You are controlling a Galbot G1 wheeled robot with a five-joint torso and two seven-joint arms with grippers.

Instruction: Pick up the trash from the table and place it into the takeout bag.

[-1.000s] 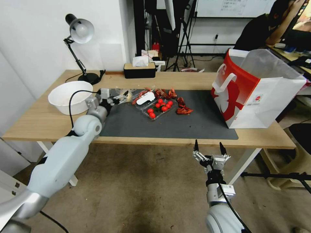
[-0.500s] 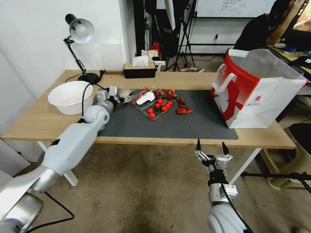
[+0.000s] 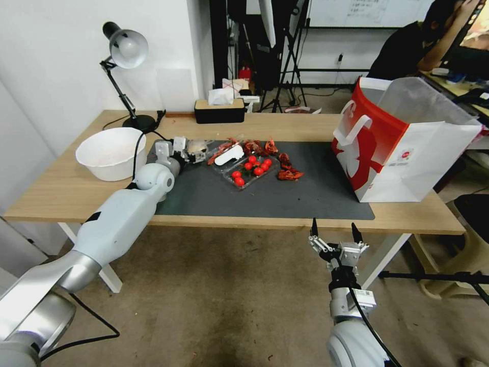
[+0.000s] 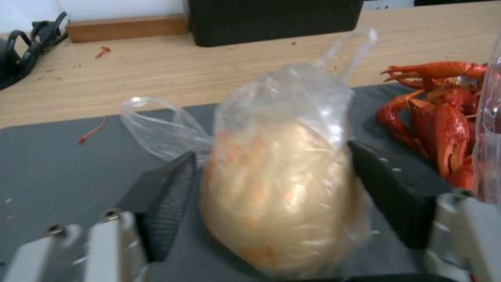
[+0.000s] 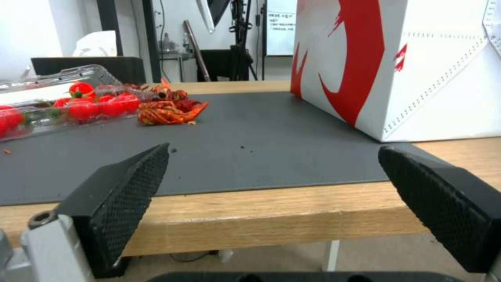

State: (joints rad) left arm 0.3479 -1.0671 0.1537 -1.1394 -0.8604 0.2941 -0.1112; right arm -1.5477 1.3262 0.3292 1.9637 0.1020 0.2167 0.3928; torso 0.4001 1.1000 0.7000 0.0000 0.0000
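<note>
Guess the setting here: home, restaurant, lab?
Most likely a lab or office workroom. Tripods and stands crowd the back wall under a whiteboard, and the table is a plain desk with a lamp and a tissue box.

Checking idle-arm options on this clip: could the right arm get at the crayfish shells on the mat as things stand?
Probably yes. The right gripper hangs open just in front of the table's front edge, and bare mat lies between that edge and the crayfish shells. It would have to reach forward over the tabletop.
</note>
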